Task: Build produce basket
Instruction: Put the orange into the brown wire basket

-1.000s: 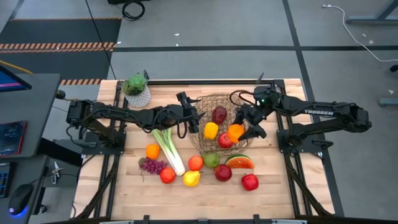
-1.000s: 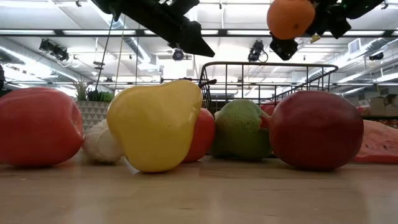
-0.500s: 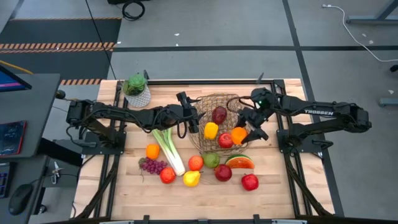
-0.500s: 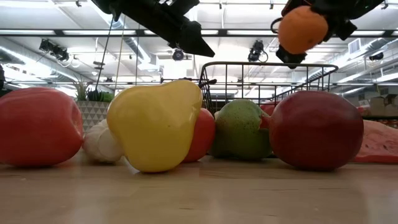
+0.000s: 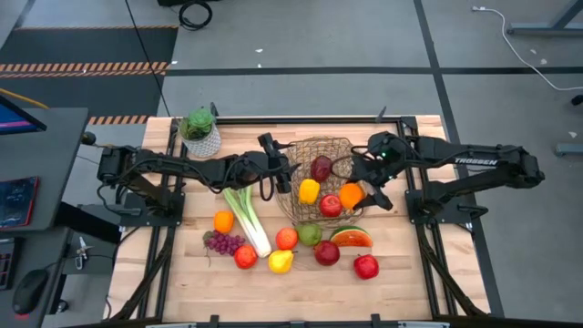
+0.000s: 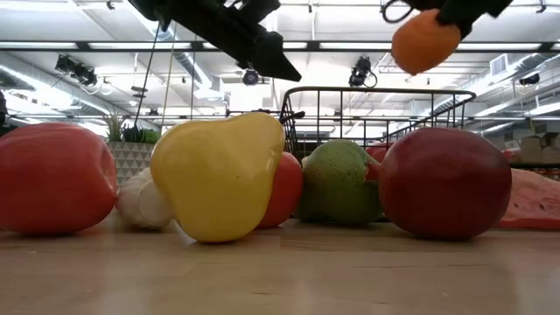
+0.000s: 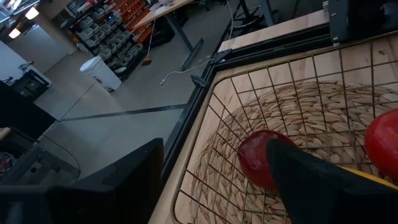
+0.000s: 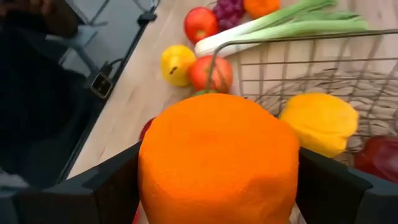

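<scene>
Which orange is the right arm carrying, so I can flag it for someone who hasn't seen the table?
Find the wire basket mid-table. At its right rim, the right end effector grips an orange in the air. The other orange lies on the wood beside the leek, untouched.

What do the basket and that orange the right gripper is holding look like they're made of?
Basket: apparently thin metal wire, an open grid with a woven-looking base; table visible through it. Orange: likely moulded foam or plastic, matte, finely pebbled, oddly flat-sided. It sits clamped in the right gripper.
</scene>
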You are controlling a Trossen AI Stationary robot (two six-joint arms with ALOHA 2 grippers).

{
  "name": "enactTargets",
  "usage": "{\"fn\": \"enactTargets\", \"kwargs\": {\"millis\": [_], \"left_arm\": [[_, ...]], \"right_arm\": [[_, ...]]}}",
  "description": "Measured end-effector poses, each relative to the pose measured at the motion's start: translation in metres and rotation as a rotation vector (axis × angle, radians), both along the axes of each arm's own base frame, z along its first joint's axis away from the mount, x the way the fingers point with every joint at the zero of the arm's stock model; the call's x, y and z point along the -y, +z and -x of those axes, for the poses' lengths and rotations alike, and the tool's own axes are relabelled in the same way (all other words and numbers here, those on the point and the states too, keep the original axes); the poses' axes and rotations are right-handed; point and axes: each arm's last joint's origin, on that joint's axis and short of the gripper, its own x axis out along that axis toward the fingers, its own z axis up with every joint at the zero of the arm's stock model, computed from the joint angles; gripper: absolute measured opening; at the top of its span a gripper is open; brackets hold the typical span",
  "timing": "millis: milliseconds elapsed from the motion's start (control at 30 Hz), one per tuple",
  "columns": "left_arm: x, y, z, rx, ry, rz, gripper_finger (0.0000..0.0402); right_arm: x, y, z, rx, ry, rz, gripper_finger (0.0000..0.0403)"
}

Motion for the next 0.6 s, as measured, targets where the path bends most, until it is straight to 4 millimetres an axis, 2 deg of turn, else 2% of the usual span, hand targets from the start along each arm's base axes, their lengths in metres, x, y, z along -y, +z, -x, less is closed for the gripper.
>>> {"fn": "enactTargets", "kwargs": {"millis": [233,600], "left_arm": [[0.000,0.000,0.000,0.001,0.001,0.000,0.0288],[-0.004,0.000,0.000,0.004,0.013,0.006,0.0288]], "right_arm": [[-0.018,0.009,-0.007,-0.062,0.028,0.037,0.0353],[-0.031,0.014,-0.031,-0.178,0.083,0.066,0.0353]]}}
